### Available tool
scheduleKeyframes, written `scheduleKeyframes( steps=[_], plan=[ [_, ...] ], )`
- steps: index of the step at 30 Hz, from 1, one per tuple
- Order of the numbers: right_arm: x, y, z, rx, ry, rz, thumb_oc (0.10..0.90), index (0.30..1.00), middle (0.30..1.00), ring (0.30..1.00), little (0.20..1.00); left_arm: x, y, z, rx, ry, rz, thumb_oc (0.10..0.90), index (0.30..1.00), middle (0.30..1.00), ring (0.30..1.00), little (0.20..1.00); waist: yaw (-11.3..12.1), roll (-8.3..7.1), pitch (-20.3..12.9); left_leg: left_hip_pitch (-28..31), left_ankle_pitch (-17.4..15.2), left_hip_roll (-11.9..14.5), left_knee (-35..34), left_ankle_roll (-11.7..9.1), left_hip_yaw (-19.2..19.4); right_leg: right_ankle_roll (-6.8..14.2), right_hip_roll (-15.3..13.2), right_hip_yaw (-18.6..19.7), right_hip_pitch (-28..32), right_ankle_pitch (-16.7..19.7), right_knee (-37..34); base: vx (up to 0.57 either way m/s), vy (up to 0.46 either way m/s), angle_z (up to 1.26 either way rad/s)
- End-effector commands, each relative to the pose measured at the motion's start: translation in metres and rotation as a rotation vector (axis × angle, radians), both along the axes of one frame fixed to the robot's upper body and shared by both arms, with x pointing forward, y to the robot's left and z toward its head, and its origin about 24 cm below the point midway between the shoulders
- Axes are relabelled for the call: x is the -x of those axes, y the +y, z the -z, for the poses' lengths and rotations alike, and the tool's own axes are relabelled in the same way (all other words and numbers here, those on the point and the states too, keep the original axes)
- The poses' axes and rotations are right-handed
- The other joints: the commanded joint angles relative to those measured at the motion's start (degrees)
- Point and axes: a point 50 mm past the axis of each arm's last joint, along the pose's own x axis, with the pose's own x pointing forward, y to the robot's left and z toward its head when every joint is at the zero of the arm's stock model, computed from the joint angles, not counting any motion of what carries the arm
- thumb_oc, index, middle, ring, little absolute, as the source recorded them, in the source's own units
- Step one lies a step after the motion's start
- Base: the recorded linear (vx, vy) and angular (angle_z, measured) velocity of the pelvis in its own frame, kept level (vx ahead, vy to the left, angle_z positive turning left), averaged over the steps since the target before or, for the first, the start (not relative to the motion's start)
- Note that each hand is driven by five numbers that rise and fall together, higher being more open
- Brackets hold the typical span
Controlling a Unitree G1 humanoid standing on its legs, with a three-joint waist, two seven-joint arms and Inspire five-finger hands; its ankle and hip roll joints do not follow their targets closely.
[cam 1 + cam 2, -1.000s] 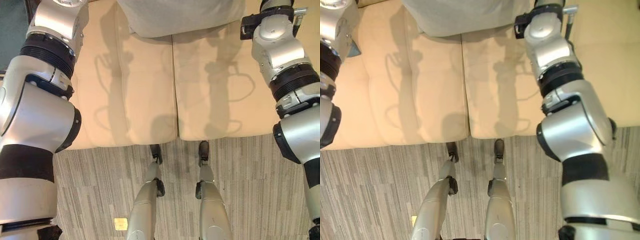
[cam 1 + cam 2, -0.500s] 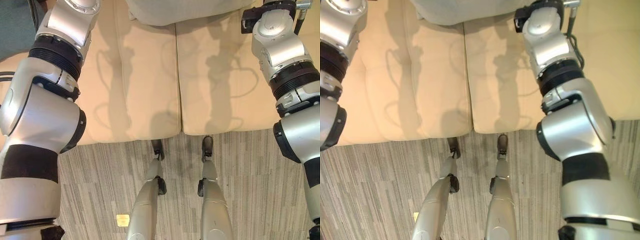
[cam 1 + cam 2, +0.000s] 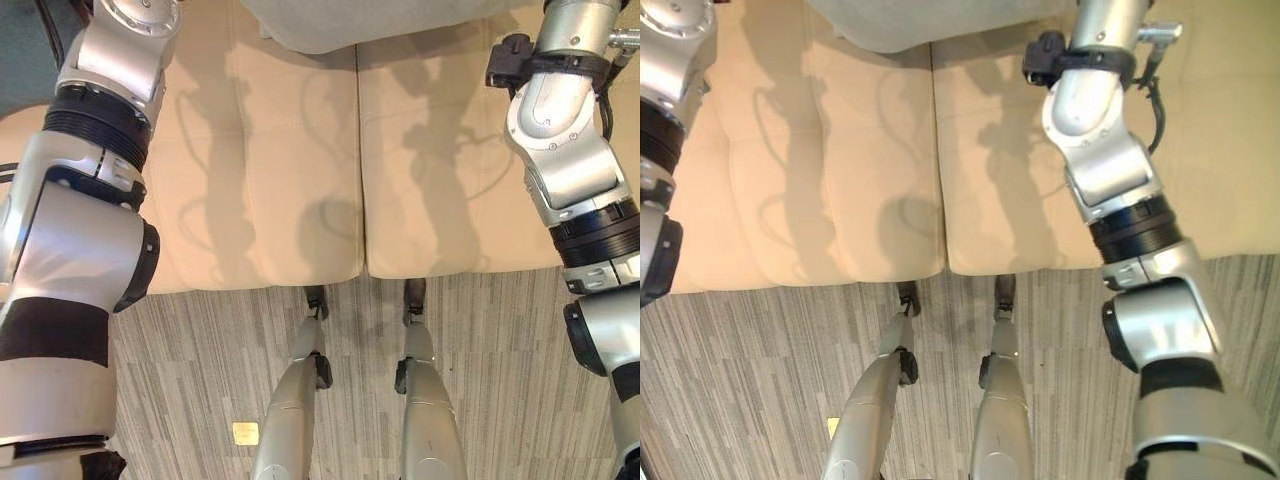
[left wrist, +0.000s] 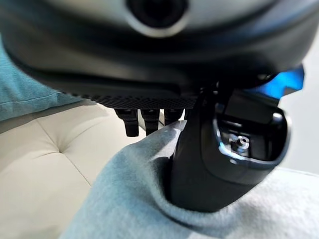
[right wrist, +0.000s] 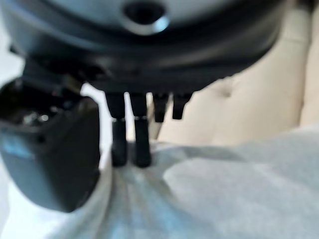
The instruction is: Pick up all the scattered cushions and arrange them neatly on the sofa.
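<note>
Cushion [image 3: 320,25]: grey, on sofa [image 3: 260,180]
Left hand [image 4: 224,154]: open at cushion
Right hand [image 5: 129,139]: open at cushion
Handling: release together

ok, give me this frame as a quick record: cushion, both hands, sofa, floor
cushion: grey cushion, at the back of the sofa, straddling the seat seam
left hand: left hand open at cushion edge, thumb pressed into the cloth
right hand: right hand open at cushion, fingers over the cloth
sofa: beige sofa, two seat pads
floor: striped carpet, small yellow tag on it
</note>
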Motion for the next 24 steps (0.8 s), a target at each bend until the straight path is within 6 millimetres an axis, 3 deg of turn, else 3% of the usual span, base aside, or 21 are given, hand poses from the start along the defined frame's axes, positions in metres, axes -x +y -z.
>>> scheduleKeyframes(
  steps=[1, 13, 18, 21, 24],
  plan=[
    [0.055, -0.002, -0.055, 0.019, -0.398, -0.033, 0.800, 0.900, 0.900, 0.900, 0.900, 0.000, -0.020, 0.000, -0.107, -0.042, 0.017, 0.800, 0.900, 0.900, 0.900, 0.900, -1.93, -1.53, -3.91, 5.96, -12.09, 2.95, 0.04, -10.03, 2.68, 5.78, -3.83, 2.49, 3.95, -7.53, 0.18, 0.00, 0.000, 0.00],
    [0.048, -0.019, -0.059, -0.037, -0.386, 0.082, 0.800, 0.900, 0.900, 0.900, 0.900, -0.006, -0.031, 0.011, -0.132, -0.007, 0.024, 0.800, 0.900, 0.900, 0.900, 0.900, -2.25, -1.34, -3.38, 5.48, -11.70, 3.41, 0.04, -10.03, 2.88, 5.83, -3.56, 2.74, 3.00, -7.38, 0.18, 0.00, -0.009, -0.02],
    [0.049, -0.008, -0.051, 0.052, -0.353, 0.019, 0.800, 0.900, 0.900, 0.900, 0.900, -0.004, -0.017, 0.010, -0.120, -0.012, -0.007, 0.800, 0.900, 0.900, 0.900, 0.900, -2.74, -2.09, -2.88, 5.52, -11.67, 3.48, 0.04, -9.79, 3.04, 5.81, -3.16, 3.47, 2.56, -7.18, 0.18, 0.00, 0.000, 0.00],
    [0.067, -0.005, -0.040, 0.093, -0.417, -0.025, 0.800, 0.900, 0.900, 0.900, 0.900, -0.001, -0.006, 0.005, -0.108, -0.024, -0.029, 0.800, 0.900, 0.900, 0.900, 0.900, -3.61, -2.45, -2.54, 5.56, -11.78, 3.67, 0.04, -9.71, 3.15, 5.78, -3.00, 3.75, 2.43, -7.28, 0.18, 0.01, -0.002, -0.06],
    [0.094, -0.019, -0.028, 0.081, -0.541, -0.005, 0.800, 0.900, 0.900, 0.900, 0.900, 0.002, 0.001, -0.001, -0.099, -0.039, -0.059, 0.800, 0.900, 0.900, 0.900, 0.900, -5.07, -2.67, -2.10, 5.54, -11.92, 3.78, 0.04, -9.65, 3.12, 5.73, -2.79, 3.94, 2.32, -7.45, 0.18, 0.00, -0.011, -0.05]
  ],
)
